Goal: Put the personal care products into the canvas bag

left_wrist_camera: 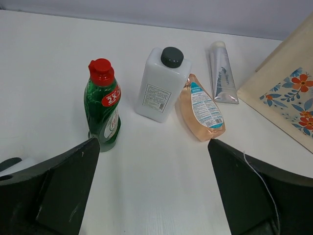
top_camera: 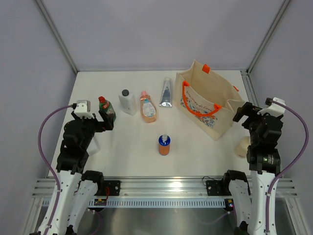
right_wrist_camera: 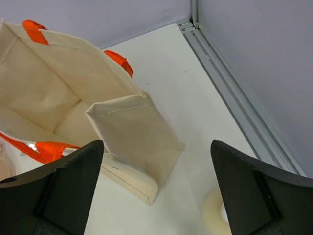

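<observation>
Right of the left gripper (left_wrist_camera: 152, 143), the canvas bag (left_wrist_camera: 288, 98) is cut off by the picture's edge, so only one printed corner shows. Behind that gripper's left finger a white object (left_wrist_camera: 17, 164) is mostly hidden, and what it is cannot be told. From above, the same gripper partly covers the green bottle (top_camera: 105, 108). Low beside the right gripper (right_wrist_camera: 156, 143), the cream ring (right_wrist_camera: 215, 215) is cropped by the bottom edge. The bag runs off the left edge there. Label print is too small to read.
</observation>
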`<state>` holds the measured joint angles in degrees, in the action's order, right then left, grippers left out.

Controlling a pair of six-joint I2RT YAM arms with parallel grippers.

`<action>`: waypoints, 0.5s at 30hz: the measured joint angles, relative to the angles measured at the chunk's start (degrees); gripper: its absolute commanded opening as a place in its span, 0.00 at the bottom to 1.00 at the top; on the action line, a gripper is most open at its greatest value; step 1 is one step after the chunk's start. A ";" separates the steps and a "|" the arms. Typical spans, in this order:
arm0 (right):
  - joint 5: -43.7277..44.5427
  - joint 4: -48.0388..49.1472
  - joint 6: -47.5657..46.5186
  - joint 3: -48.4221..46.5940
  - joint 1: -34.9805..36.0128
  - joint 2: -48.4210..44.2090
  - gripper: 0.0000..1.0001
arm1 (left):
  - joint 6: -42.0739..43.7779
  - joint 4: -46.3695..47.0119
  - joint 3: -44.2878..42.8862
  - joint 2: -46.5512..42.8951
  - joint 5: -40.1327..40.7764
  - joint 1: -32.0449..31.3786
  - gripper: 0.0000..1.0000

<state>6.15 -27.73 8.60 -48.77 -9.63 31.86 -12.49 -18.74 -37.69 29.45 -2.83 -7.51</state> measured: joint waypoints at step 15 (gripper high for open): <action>-57.11 -34.14 -64.78 -5.99 0.76 2.71 0.99 | 0.61 -0.09 0.00 1.86 -1.25 0.00 0.99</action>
<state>-50.96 -61.87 -56.18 -54.76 -8.86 34.57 -11.88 -18.83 -37.69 31.31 -4.08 -7.51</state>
